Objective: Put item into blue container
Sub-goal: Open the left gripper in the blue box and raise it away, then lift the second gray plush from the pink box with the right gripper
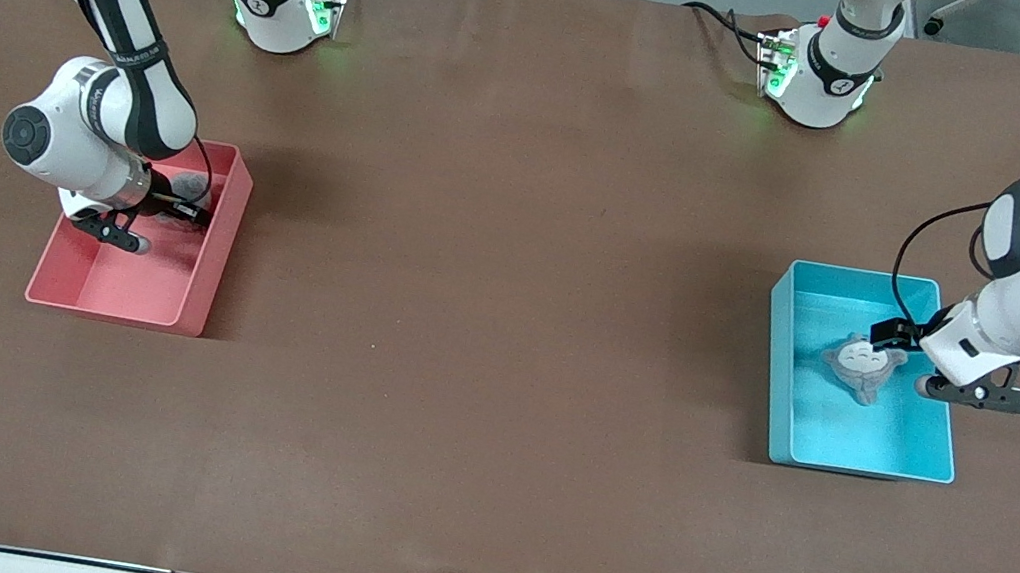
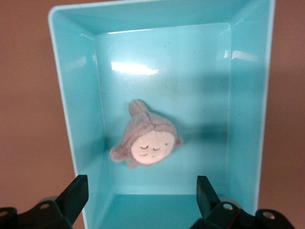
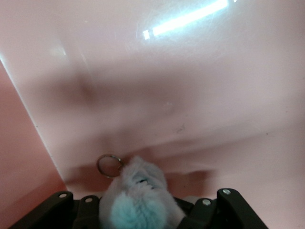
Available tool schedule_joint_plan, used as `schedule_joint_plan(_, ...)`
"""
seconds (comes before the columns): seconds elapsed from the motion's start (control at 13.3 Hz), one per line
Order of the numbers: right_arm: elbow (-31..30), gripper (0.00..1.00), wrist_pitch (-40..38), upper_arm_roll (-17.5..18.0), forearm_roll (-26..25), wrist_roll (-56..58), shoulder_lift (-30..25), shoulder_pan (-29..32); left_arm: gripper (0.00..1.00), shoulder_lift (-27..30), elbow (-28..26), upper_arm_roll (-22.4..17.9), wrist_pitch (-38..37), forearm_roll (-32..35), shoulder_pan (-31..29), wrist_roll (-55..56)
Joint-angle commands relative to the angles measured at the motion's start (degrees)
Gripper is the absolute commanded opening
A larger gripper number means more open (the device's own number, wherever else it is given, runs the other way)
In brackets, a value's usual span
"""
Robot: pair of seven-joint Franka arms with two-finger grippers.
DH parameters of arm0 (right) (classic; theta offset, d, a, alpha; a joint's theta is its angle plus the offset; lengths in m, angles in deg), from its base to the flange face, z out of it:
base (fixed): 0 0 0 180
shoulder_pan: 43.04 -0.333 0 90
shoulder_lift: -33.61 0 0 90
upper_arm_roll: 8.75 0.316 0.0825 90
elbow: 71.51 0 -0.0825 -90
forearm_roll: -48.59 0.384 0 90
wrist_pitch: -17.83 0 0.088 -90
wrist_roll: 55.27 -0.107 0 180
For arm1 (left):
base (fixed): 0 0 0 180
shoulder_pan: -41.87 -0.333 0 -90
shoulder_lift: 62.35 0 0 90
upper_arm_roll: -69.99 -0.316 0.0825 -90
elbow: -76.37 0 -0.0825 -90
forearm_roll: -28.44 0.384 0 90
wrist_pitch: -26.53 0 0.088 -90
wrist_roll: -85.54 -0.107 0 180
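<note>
Left gripper (image 2: 140,200) hangs open over plush (image 2: 145,140) in blue container (image 2: 76,95); right gripper (image 3: 143,210) clamps fluffy keychain (image 3: 138,195)

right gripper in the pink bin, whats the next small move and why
Probably lift straight up: the right gripper is shut on a fluffy keychain toy low inside the pink bin, so it must clear the wall before crossing to the blue container.

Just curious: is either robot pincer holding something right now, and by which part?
The right pincer, in the pink plastic bin, grips a fluffy grey keyring toy by its body. The left pincer holds nothing.
</note>
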Motion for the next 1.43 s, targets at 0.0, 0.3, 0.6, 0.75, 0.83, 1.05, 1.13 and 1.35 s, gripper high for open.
schedule_joint_plan(0.0, -0.6, 0.0, -0.5, -0.1, 1.0, 0.4, -1.2, 0.0, 1.0, 5.1, 3.2, 0.4, -8.5, -3.8, -0.5, -0.6)
schedule_joint_plan(0.3, 0.2, 0.0, -2.0, -0.2, 1.0, 0.5, -1.6, -0.1, 1.0, 6.4, 17.6, 0.5, -24.0, -7.5, -0.4, -0.6)
schedule_joint_plan(0.6, 6.7, 0.0, -13.2, -0.4, 0.8, 0.8, -2.6, 0.1, 1.0, 8.9, 23.7, 1.2, -28.7, -7.7, -0.1, 0.4)
schedule_joint_plan(0.75, 10.1, 0.0, -17.9, -0.6, 0.4, 0.8, -2.6, 0.3, 1.0, 9.2, 24.3, 1.3, -28.7, -7.6, -0.1, 0.1)
schedule_joint_plan(0.83, 12.0, 0.0, -20.3, -0.6, 0.3, 0.8, -2.6, 0.6, 1.0, 9.1, 25.4, 1.3, -28.7, -7.6, -0.1, -0.4)
schedule_joint_plan(1.05, 19.5, 0.0, -29.4, -0.7, -0.5, 0.4, -2.5, 0.7, 1.0, 9.0, 25.6, 1.3, -28.7, -7.6, 0.0, -0.4)
schedule_joint_plan(1.13, 22.6, 0.0, -33.0, -0.7, -1.4, -0.1, -2.4, 0.6, 1.0, 8.9, 25.6, 1.3, -28.7, -7.6, 0.0, -0.4)
schedule_joint_plan(1.35, 30.8, 0.0, -42.9, -0.2, -1.4, -6.0, -2.2, -0.2, 1.0, 8.8, 25.6, 1.3, -28.5, -7.7, 0.0, -0.2)
